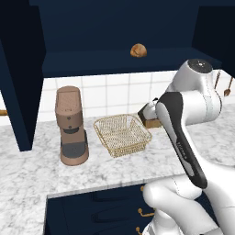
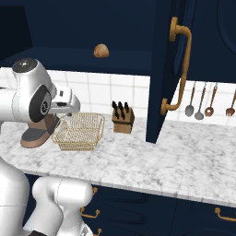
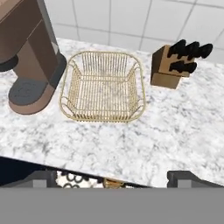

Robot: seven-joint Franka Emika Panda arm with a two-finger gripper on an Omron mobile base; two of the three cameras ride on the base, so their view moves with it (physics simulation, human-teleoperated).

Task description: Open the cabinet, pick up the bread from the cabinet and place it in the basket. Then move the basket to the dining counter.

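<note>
The basket (image 3: 103,87) is thin golden wire, an open mesh with a light metallic sheen. It sits on a counter (image 3: 175,131) of white-grey veined marble, smooth and faintly polished. At its 9 o'clock in the hand view the coffee machine (image 3: 26,57) looks like matt brown plastic; at 2 o'clock the knife block (image 3: 168,72) is plain wood with matt black handles. The wall tiles (image 1: 114,94) are glossy white. The cabinet (image 2: 163,69) is matt navy paint with a smooth brass handle (image 2: 182,64). The bread (image 1: 138,50) has a dull golden-brown crust.

The marble counter (image 3: 166,131) carries the basket (image 3: 103,87), coffee machine (image 3: 26,57) and knife block (image 3: 173,65); the bread (image 1: 138,50) sits on the cabinet shelf (image 1: 92,62).
</note>
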